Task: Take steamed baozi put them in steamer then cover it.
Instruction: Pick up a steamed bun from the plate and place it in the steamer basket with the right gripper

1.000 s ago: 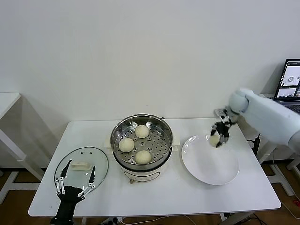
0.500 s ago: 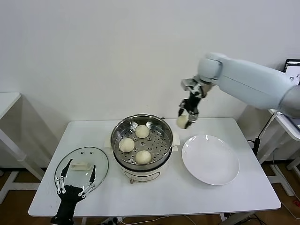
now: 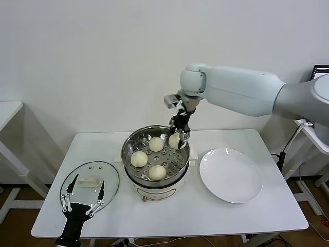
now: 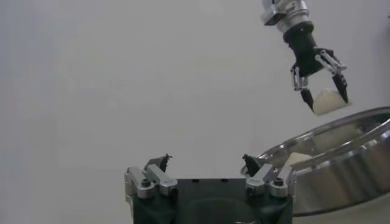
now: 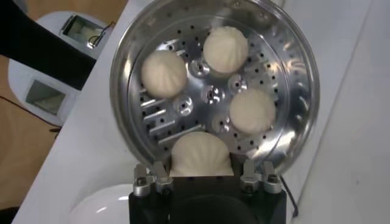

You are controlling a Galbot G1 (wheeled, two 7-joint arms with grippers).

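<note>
White table: empty plate beside steamer, cover opposite

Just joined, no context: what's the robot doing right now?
The right gripper holds the fourth baozi over the steamer, above the tray's free spot. Three baozi already sit on the tray. The plate holds nothing. The left gripper waits open by the glass cover, which lies on the table.
</note>
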